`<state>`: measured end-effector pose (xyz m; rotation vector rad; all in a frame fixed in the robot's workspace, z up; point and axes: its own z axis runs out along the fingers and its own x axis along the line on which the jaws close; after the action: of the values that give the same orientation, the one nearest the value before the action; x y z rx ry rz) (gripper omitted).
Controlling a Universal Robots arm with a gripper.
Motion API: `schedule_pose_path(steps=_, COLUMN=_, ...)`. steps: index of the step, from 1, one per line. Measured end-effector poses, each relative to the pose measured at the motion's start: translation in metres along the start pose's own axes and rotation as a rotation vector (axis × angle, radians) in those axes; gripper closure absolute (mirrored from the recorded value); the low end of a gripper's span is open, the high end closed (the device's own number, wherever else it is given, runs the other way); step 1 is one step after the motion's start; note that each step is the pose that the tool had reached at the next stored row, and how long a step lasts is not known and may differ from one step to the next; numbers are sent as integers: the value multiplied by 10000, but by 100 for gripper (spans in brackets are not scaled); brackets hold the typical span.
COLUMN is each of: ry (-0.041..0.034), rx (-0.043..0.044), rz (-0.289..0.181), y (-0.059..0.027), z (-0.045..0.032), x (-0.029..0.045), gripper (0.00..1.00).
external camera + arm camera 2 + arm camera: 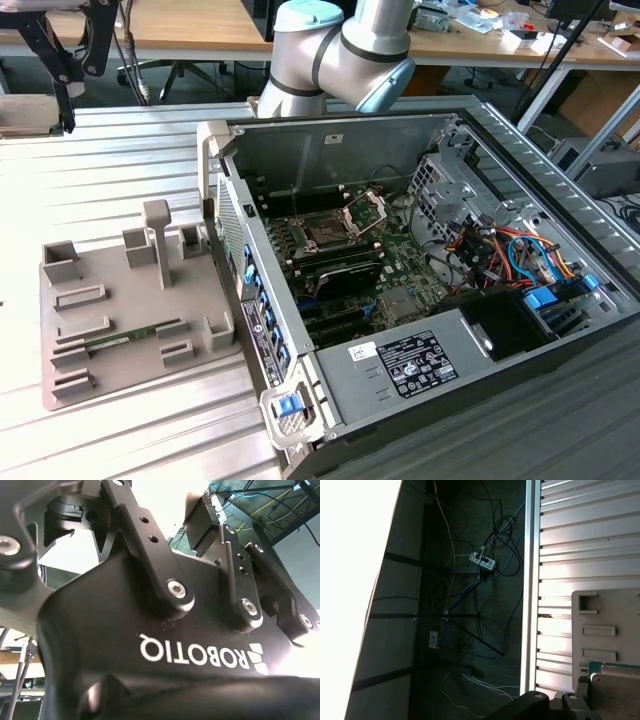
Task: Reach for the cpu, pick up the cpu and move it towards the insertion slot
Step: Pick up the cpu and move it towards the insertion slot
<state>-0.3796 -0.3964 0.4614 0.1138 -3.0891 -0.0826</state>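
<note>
Insertion slot (325,236) inside open case (330,150)

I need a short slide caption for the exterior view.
Robot arm behind an open computer case with the insertion slot exposed; grey parts tray alongside.

— Where does the exterior view sit?
— Above and off the worktop (120,170), tilted down at middle distance, looking into the open computer case (400,260). The arm (340,45) stands at the far side, and the grey tray (110,300) is at the exterior view's left.
— And the wrist cameras?
— The second wrist view is pressed close to the end effector (137,517), looking along its black links (160,565) toward bright light. The first wrist view looks past the worktop's edge to a cabled floor (470,605).
— Any overlap?
— The first wrist view and the exterior view share the ribbed worktop and the grey tray.
</note>
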Motion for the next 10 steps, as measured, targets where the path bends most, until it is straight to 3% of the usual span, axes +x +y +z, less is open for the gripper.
schedule_pose_path(steps=10, ry=2, rx=0, rz=-1, y=-2, z=-2, x=-23, gripper=45)
